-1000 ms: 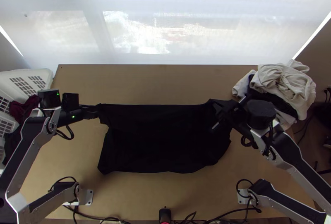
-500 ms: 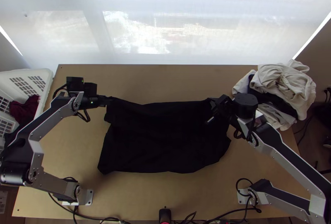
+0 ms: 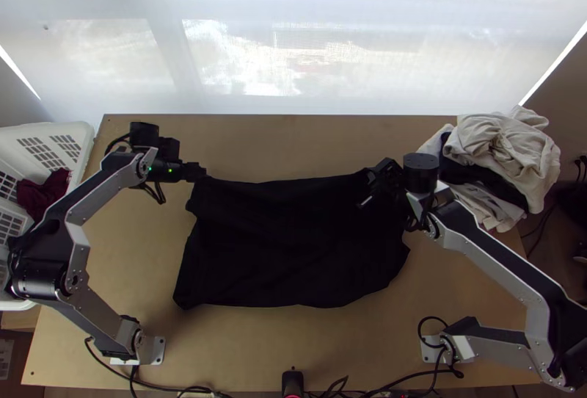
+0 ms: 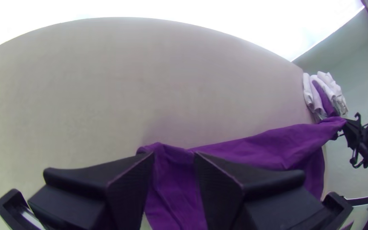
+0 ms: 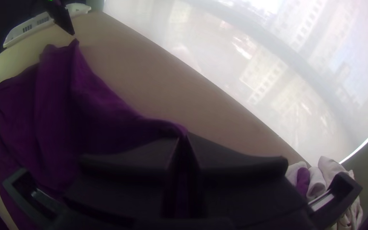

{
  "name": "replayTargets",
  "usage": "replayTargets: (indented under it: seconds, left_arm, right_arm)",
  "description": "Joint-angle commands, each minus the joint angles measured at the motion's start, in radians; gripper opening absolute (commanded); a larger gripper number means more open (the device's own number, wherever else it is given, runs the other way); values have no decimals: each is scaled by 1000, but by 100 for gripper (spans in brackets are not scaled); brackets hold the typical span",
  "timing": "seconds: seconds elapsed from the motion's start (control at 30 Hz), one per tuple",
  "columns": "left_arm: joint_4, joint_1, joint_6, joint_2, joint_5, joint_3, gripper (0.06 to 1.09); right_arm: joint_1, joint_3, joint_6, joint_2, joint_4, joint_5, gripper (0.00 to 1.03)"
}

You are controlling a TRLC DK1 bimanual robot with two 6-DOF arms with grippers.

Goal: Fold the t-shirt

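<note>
Okay, dark t-shirt [image 3: 286,251] runs left-right, far-left corner [image 4: 160,149] just by left gripper's [image 4: 174,156] spread fingers, far-right corner pinched in right gripper [image 5: 184,138].

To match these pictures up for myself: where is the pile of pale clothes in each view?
Top view: pile of pale clothes, table's far right corner.
Left wrist view: by the table's corner, beyond the shirt.
Right wrist view: near the window, past the right gripper.
Shared landmark: the shirt.

Heads up, your top view crops the white basket [image 3: 84,134] past the tabletop's [image 3: 249,141] left edge, and your right gripper [image 3: 373,184] hides the t-shirt [image 3: 286,244] bit it's pinching.
</note>
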Motion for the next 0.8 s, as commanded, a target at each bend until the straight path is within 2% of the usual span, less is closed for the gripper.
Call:
replayTargets:
  seconds: [0.0,0.3,0.37,0.5,0.77]
  left_arm:
    - [-315,8,-25,-20,50,155,59]
    - [-553,-69,-31,16,67,207,59]
    - [-565,-94,-38,21,57,202,59]
    - [-562,-132,-39,36,-25,181,59]
    - [-518,-202,-39,44,-248,135,59]
  right_arm:
    - [-7,7,6,43,33,-3,3]
    - [-6,-2,6,48,75,-4,3]
    - [-6,-2,6,50,79,-4,3]
    - [-4,5,6,50,79,-4,3]
    - [-6,-2,9,33,79,-4,3]
